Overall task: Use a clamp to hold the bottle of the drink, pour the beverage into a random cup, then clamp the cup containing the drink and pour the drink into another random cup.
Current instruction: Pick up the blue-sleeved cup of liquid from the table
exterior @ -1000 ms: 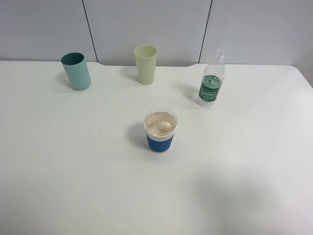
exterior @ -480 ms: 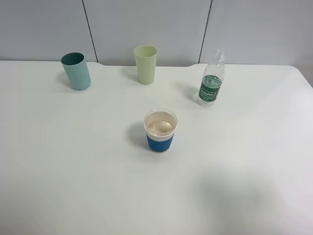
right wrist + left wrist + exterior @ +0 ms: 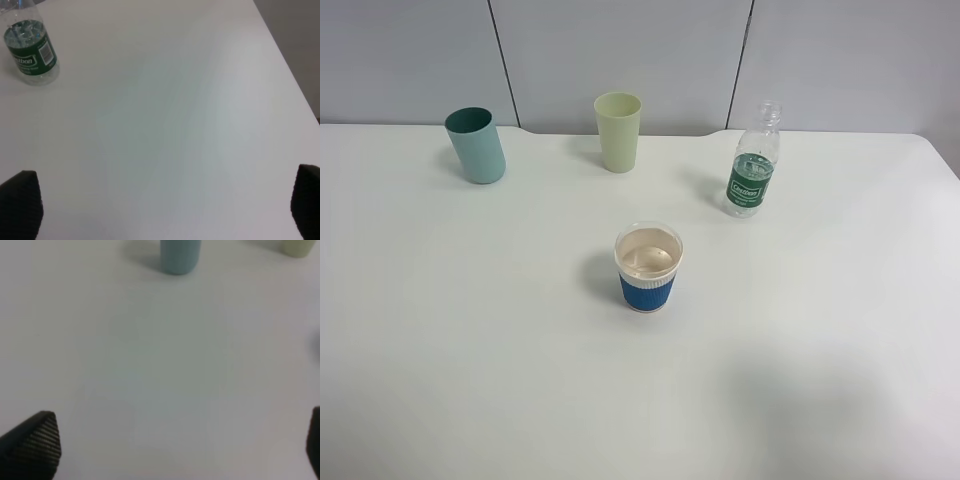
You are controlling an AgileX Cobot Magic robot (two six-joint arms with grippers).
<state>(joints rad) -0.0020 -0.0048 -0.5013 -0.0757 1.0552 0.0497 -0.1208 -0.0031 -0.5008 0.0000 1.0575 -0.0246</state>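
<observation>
The paper cup (image 3: 648, 268), with its ribbed blue sleeve and white rim band, stands upright about the middle of the white bench (image 3: 440, 350), well apart from everything else. It holds the beverage (image 3: 648, 259), a clear liquid through which the beige inside shows.

The bottle (image 3: 753, 170) stands upright and uncapped near the far edge, towards the far right corner. It is clear plastic with a green label and rises taller than the cups. The pale yellow-green tumbler (image 3: 618, 131) stands near the middle of the far edge, and the teal tumbler (image 3: 475, 146) stands near the same edge towards the far left corner. None of the four vessels touches another.

The left gripper (image 3: 175, 447) is released. Its dark ribbed fingertips (image 3: 35, 442) stand far apart over bare bench with nothing between them. Its wrist view catches the foot of the teal tumbler (image 3: 180, 255) and a blurred edge of the pale yellow-green tumbler (image 3: 299, 247) farther off.

The right gripper (image 3: 162, 207) is released too, its jaws spread wide and empty over the bench beside the right edge. The bottle (image 3: 30, 55) stands well ahead of it and off to one side, not touched.
</observation>
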